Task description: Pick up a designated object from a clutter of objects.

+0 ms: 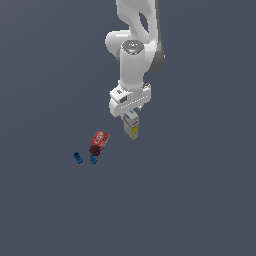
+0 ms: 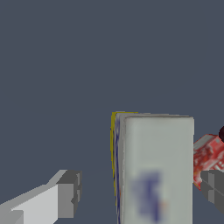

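White-and-yellow carton (image 1: 132,125), one, between the spread fingers of the gripper (image 1: 131,120), neither pad touching it; red box (image 1: 99,139), one; maroon round item (image 1: 94,150), one; blue pieces (image 1: 78,158), two, left of carton

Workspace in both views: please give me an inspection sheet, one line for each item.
Surface: plain dark grey-blue floor, no marks seen.
Job's thing: white-and-yellow carton directly under the gripper; in the wrist view it stands between the two fingers, with gaps on both sides.
Clutter: red box on the exterior view's left of the carton, apart from it; dark maroon round item touching the box's lower end; two blue pieces and close by.
Gripper: gripper open, straddling the carton; fingers not touching it.
Cables: nothing seen.
Surroundings: nothing seen beyond the white arm.
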{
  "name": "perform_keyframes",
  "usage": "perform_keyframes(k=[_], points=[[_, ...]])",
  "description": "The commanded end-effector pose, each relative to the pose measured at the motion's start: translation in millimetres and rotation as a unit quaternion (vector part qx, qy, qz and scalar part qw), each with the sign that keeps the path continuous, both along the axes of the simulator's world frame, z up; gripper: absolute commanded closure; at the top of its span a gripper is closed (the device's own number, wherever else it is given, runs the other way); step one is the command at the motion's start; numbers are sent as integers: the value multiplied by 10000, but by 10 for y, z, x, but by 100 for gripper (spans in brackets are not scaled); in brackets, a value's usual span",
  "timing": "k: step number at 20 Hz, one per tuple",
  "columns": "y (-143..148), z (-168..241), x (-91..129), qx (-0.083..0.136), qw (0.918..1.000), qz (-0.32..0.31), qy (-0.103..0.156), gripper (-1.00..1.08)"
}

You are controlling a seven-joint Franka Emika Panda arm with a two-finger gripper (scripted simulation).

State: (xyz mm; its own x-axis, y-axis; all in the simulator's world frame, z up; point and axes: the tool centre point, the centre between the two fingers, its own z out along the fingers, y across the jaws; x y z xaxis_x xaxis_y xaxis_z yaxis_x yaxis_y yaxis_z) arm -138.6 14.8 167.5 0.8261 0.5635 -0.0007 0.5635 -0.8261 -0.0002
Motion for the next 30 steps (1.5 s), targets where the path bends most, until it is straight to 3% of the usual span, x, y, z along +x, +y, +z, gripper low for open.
perform_keyframes(k=[1,6,7,21,30], points=[[-1,-74,-1,0,10000,3,-3,-92],[0,-129,-1,0,10000,5,-3,-92],[0,-129,-1,0,10000,5,-3,108],[-5,-95,25,0,10000,5,-8,108],[-40,184,262,0,10000,5,-8,108]])
